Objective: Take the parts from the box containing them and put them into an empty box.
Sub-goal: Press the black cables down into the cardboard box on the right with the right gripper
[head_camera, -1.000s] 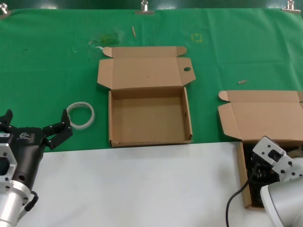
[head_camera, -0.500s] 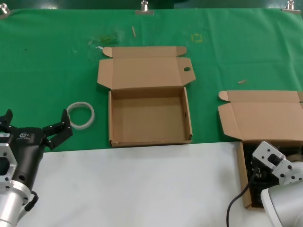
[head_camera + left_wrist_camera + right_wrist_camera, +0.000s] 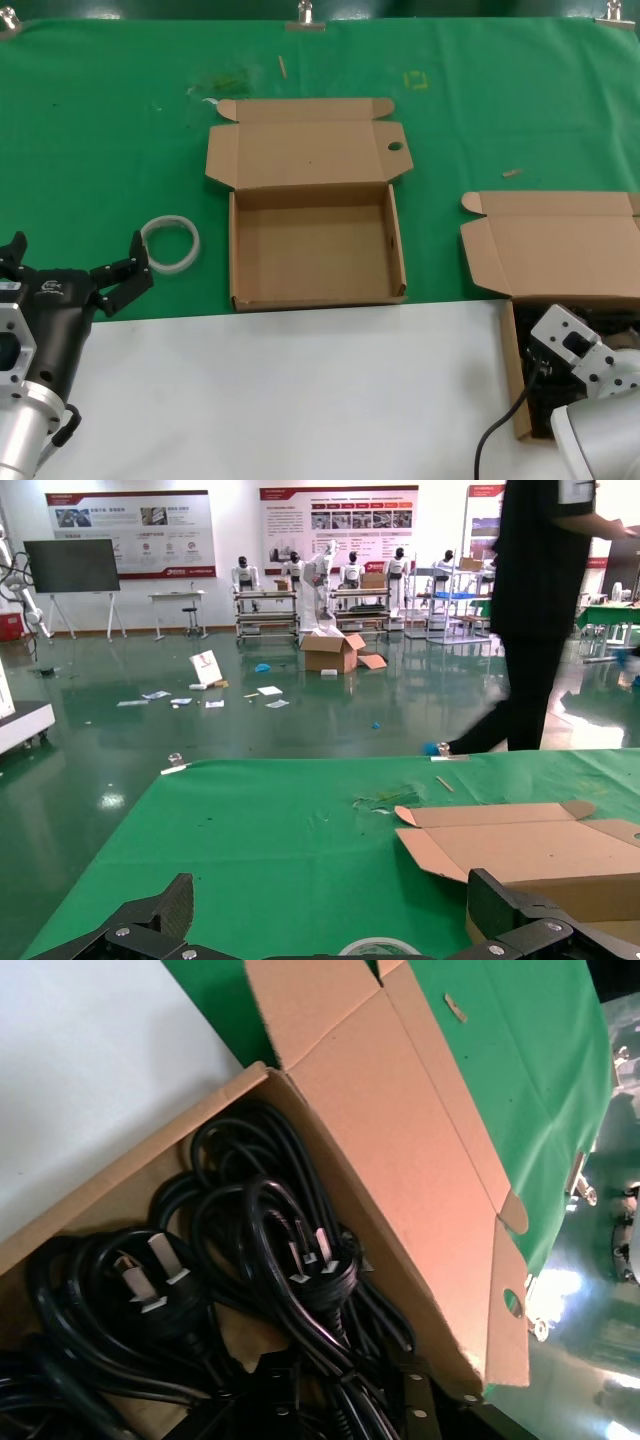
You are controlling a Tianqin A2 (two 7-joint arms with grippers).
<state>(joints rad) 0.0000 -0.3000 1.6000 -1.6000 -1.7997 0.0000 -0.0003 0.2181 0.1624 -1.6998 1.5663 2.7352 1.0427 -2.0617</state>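
The empty box (image 3: 315,255) lies open at the table's centre, and the box containing the parts (image 3: 560,250) stands at four o'clock with its lid back. The right gripper (image 3: 340,1405) is down inside that box, jaws closing on the coiled black power cables (image 3: 300,1250). The pick-up step appears to be in hand, and the next move calls for lifting one bundle clear of the tangle. Over the past second the right wrist has sunk lower into the box, while the left gripper (image 3: 78,252), jaws spread, has stayed parked at eight o'clock near the white ring (image 3: 170,244).

Glossy black cables (image 3: 270,1260) (rubbery sheen) in a matt brown cardboard box (image 3: 400,1150).
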